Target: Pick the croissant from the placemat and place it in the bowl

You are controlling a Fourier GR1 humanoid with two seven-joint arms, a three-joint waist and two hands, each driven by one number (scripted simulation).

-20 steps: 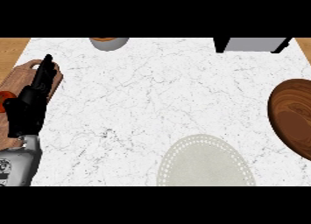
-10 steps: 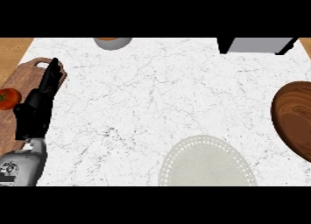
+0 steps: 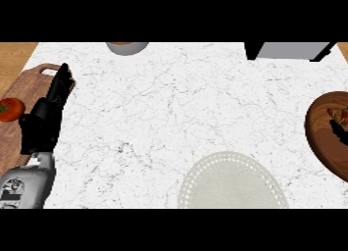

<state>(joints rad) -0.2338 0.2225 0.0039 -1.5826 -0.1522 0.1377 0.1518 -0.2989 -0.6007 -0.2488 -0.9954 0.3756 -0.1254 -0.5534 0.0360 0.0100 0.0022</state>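
Left hand [image 3: 50,105] rests at the left side of the frame, its black fingers straight and close together, pointing up toward the top of the picture. It holds nothing. It lies along the edge where the wooden cutting board [image 3: 10,142] meets the white marble counter [image 3: 176,98], and its grey forearm comes in from the lower left corner.

At the right edge of the frame I see the brown wooden bowl [image 3: 328,147], cut by the border. The croissant [image 3: 344,116] is over the upper part of this bowl, and black fingers of the right hand [image 3: 344,133] show just beside and below it. So little of this hand is visible that I cannot tell if it is closed on the croissant or not.

The pale oval placemat [image 3: 232,182] lies at the lower middle of the frame. A red tomato [image 3: 9,109] sits on the cutting board, left of the resting hand. At the top edge are a grey cup [image 3: 126,47] and a grey box [image 3: 288,50].
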